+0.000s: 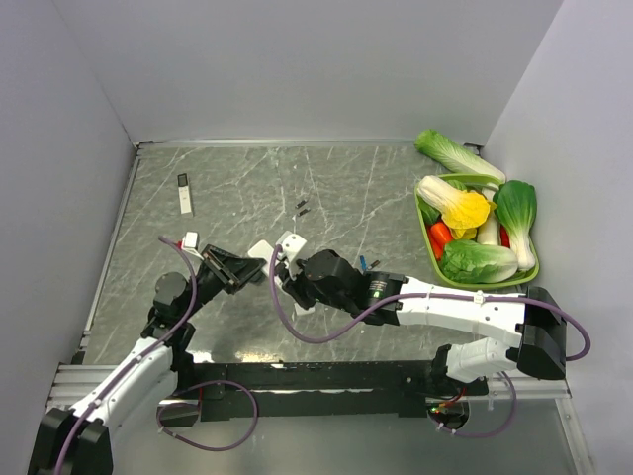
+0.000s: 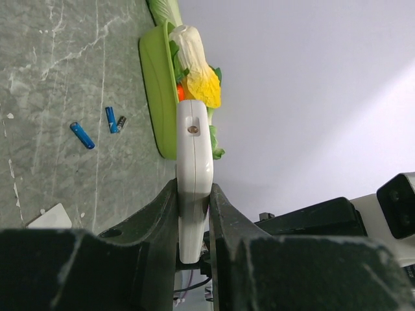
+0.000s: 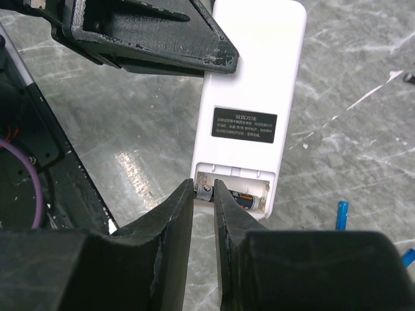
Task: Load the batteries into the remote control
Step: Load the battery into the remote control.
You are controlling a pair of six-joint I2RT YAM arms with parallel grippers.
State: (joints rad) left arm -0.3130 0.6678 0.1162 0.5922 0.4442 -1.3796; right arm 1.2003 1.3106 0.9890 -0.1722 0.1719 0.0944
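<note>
Mid-loading, seemingly. Clamping the remote [image 2: 194,142] edge-on in the left gripper [image 2: 193,194], centre of the left wrist view. Resting the right gripper [image 3: 204,194], tips nearly together, at the open battery bay [image 3: 253,184], lower centre of the right wrist view, beside a dark cell [image 3: 245,199] already seated; impossible to tell whether pinching another. Next, likely: straight push into the bay, then fetching blue cells [image 3: 342,214] at lower right.

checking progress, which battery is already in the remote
The black battery in the white remote's open compartment; the blue ones lie loose on the table.
</note>
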